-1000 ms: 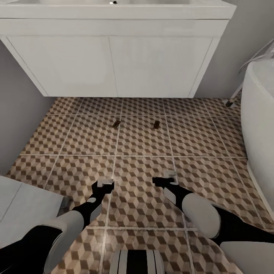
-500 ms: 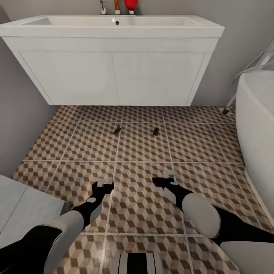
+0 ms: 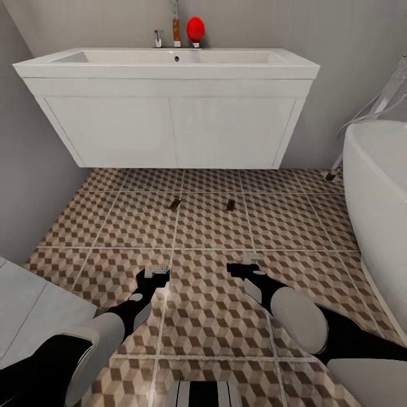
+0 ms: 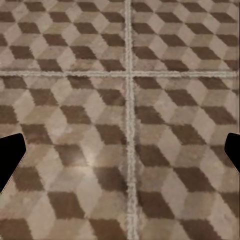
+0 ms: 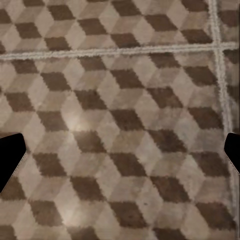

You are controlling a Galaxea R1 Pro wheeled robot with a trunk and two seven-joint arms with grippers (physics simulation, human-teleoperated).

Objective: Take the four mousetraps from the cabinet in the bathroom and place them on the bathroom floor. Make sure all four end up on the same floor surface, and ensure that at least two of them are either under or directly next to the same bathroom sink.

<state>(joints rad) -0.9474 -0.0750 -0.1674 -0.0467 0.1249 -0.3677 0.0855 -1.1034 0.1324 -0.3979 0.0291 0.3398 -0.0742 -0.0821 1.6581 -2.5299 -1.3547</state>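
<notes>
Two small brown mousetraps lie on the cube-patterned bathroom floor (image 3: 209, 226) in front of the white bathroom sink (image 3: 169, 130): one mousetrap (image 3: 174, 204) on the left, the other mousetrap (image 3: 230, 204) on the right. Both sit a little out from the vanity's lower edge. My left gripper (image 3: 156, 273) and right gripper (image 3: 249, 264) hover low over the tiles, nearer me than the traps. In the wrist views the left gripper (image 4: 120, 160) and the right gripper (image 5: 120, 160) have their fingertips wide apart over bare tile. The cabinet is in view.
A rounded white bathtub (image 3: 379, 192) stands along the right side. A pale flat-topped fixture (image 3: 34, 311) sits close at my lower left. A tap (image 3: 159, 38) and a red object (image 3: 195, 28) stand on the back of the sink. Grey walls close in both sides.
The head camera has tilted up, so the sink top, tap and wall behind now show. The mousetraps stay where they were and both arms hold the same pose.
</notes>
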